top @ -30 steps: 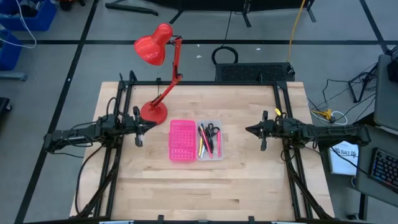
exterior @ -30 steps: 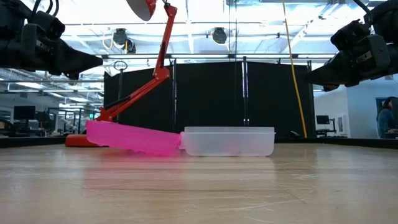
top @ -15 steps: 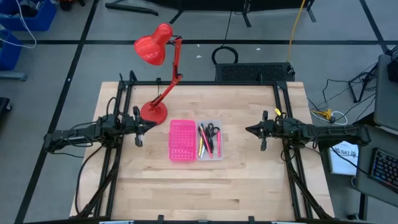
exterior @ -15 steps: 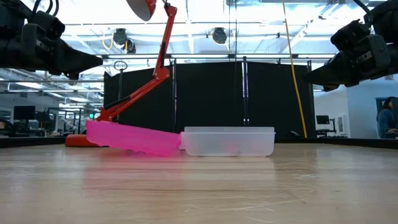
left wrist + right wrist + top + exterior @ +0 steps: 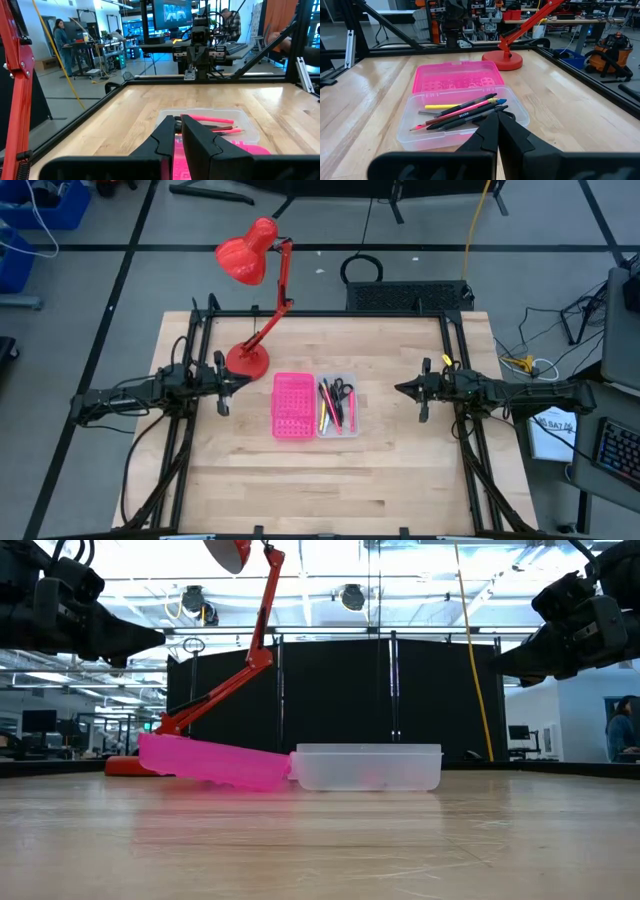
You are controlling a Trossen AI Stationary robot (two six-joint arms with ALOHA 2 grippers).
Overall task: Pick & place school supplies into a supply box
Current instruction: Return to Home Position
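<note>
- The left jaws are slightly open and empty. They hang above the surface well apart from the clear supply box (image 5: 347, 412) and aim at it. The left arm (image 5: 130, 395) is stretched level.
- The right jaws are pressed together and empty. They face the supply box from its opposite side, on a level right arm (image 5: 520, 392).
- Neither arm has moved in the last second, and the box's contents lie as before.
- The supply box holds the pens (image 5: 328, 406), pink, yellow, blue and black, with the black-handled scissors (image 5: 342, 389) at one end.
- A pink perforated tray (image 5: 293, 406) touches the box's side nearest the left arm. It looks tilted in the low view.
- The base of a red desk lamp (image 5: 247, 360) stands just beyond that tray, near the left jaws.
- The bare surface (image 5: 400, 470) lies open between the box and the right jaws.
</note>
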